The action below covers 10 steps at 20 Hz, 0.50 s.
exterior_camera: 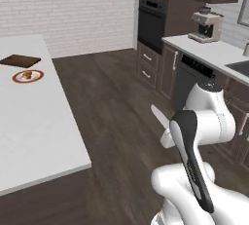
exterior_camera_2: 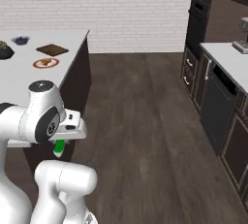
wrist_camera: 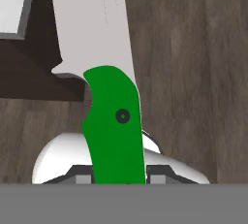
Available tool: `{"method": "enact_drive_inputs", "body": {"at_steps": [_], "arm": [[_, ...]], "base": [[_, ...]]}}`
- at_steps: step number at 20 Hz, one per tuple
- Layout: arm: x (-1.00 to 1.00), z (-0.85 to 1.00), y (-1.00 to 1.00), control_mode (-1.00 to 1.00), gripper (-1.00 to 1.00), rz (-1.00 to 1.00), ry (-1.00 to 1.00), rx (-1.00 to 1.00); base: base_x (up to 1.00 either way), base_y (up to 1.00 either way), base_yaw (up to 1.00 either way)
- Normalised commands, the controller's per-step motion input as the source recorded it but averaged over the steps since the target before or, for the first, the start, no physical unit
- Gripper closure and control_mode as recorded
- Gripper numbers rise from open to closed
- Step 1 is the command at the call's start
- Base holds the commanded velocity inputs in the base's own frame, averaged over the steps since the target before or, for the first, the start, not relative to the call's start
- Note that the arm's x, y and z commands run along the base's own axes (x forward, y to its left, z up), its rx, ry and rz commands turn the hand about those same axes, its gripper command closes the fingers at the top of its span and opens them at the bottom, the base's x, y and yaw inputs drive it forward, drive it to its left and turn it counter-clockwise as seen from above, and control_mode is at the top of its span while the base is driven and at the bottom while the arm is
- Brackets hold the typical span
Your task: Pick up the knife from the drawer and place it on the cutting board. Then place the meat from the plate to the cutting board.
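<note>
The knife (wrist_camera: pixel 114 131) is being pinched by the claw (wrist_camera: pixel 119 178), the green handle clamped between the two fingertips and the pale blade pointing away from the hand over the dark wood floor (wrist_camera: pixel 193 48). In the right base view, the green handle (exterior_camera_2: pixel 59 147) is being shown below the wrist, low beside the arm. In the left base view, the blade (exterior_camera: pixel 159 116) is being seen projecting past the arm, above the floor.

The cutting board (exterior_camera: pixel 20 61) is lying on the white tabletop (exterior_camera: pixel 34 121), at its far end. The plate (exterior_camera: pixel 28 76) is lying just beside the board, nearer the robot, with the meat (exterior_camera: pixel 27 75) resting on it. The knife is being held well apart from both.
</note>
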Motion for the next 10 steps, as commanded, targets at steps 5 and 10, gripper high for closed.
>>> {"method": "enact_drive_inputs", "body": {"at_steps": [5,10], "arm": [[0.00,0.00,0.00,1.00,1.00,0.00,0.00,0.00],[0.00,0.00,0.00,1.00,1.00,0.00,0.00,0.00]], "base": [[0.92,-0.64,0.04],[1.00,-0.16,0.12]]}}
